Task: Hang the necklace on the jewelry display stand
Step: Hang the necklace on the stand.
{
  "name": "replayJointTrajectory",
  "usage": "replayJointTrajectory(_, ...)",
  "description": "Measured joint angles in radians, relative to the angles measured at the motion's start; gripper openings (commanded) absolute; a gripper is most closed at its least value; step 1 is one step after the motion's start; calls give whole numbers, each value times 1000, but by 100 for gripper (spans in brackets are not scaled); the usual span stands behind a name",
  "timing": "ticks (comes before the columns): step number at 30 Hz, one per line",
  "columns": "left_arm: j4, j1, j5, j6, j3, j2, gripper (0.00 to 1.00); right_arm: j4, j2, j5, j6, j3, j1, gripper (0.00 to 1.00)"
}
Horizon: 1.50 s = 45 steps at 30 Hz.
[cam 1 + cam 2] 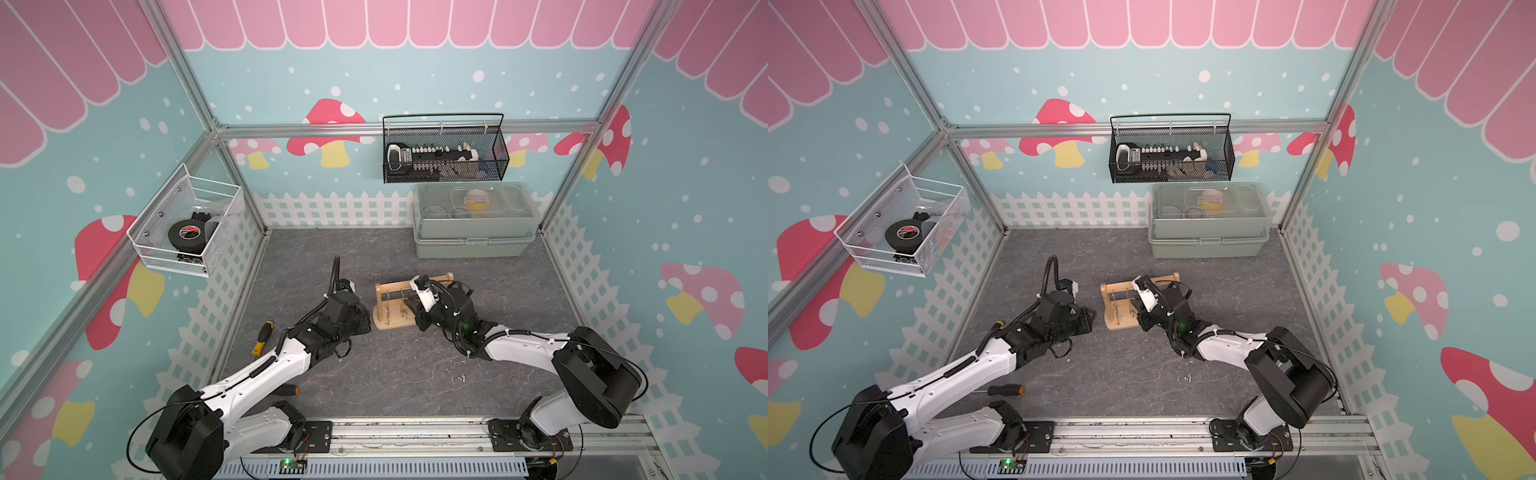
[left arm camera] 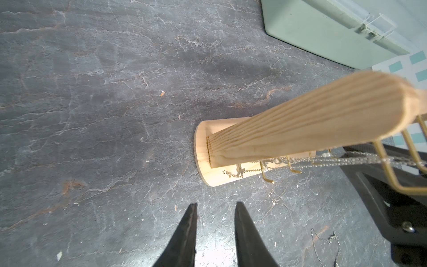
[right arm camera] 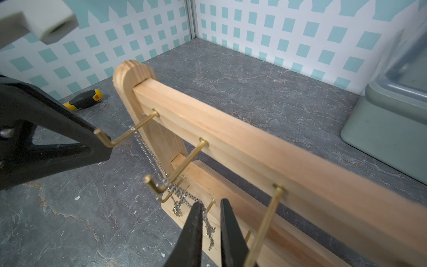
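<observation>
Necklace (image 3: 149, 156) drapes stand (image 3: 231, 138) hooks (image 3: 143, 121); left fingers (image 2: 184, 235) and right fingers (image 3: 191, 235) parted, seemingly empty.

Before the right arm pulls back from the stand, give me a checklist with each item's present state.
1. Is the necklace over the end hook: ok.
2. Is it across the next hook too: ok, it rests in the bend.
3. Is the right gripper clear of the necklace: not ok. The jaws are slightly apart, and the necklace runs between them.
4. Is the left gripper empty and apart from the jewelry display stand: ok.
5. Is the stand upright on the table: ok.
6. Is the second thin chain hung: not ok. It lies on the table.
</observation>
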Motion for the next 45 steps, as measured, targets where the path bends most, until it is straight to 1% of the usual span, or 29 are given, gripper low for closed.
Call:
replayJointTrajectory(10,0,0,0,0,0,0,29,49,58,-16,44,18,1,21)
replayJointTrajectory(17,0,0,0,0,0,0,29,57,55,-29,51,18,2,24)
replayJointTrajectory(26,0,0,0,0,0,0,29,50,39,-30,52,16,2,24)
replayJointTrajectory(28,0,0,0,0,0,0,29,50,39,-28,52,16,2,23)
replayJointTrajectory(32,0,0,0,0,0,0,29,58,43,-27,58,16,2,12)
replayJointTrajectory(34,0,0,0,0,0,0,29,66,45,-31,60,16,2,9)
replayJointTrajectory(39,0,0,0,0,0,0,29,94,45,-50,63,14,2,4)
replayJointTrajectory(45,0,0,0,0,0,0,29,101,28,-62,62,2,2,3)
